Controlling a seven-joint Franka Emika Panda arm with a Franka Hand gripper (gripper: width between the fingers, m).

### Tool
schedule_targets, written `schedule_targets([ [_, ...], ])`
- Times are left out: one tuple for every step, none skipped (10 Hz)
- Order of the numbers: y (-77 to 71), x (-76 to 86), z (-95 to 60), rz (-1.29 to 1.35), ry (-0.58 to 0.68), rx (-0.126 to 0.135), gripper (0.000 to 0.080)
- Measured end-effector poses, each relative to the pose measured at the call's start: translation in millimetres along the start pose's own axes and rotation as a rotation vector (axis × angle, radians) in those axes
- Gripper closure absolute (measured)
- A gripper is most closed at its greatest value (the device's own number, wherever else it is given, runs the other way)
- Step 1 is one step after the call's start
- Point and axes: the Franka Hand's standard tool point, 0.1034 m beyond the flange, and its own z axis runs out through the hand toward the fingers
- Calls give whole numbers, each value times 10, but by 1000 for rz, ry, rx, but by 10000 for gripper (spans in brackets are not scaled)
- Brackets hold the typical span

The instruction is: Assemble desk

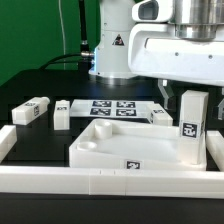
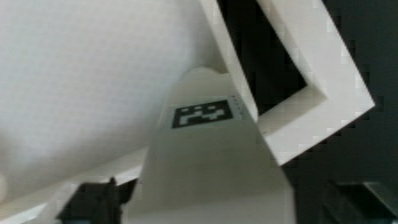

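Upright leg (image 1: pixel 190 122) standing in the tabletop's (image 1: pixel 105 150) corner at the exterior view's right, gripper (image 2: pixel 214 205) opening around its upper end, fingers (image 2: pixel 98 200) only dark blurs, cut off by the frame, arm above cropped, spare legs (image 1: pixel 30 112) lying beyond.

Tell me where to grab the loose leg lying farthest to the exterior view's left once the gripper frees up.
Grip the loose leg across its two long side faces, near mid-length, coming straight down from above. It lies flat, long and narrow, at a slant, so probably turn the wrist to match. For now the gripper is opening around the upright leg.
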Motion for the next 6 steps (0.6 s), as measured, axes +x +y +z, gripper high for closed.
schedule_targets([
  [-1, -2, 0, -1, 0, 0, 180],
  [-5, -4, -2, -3, 0, 0, 157],
  [-21, -23, -49, -45, -3, -1, 157],
  [-49, -73, -131, -90, -2, 5, 151],
  [-39, -155, -204, -153, -3, 6, 151],
  [-6, -210, -259, -201, -6, 6, 151],
])
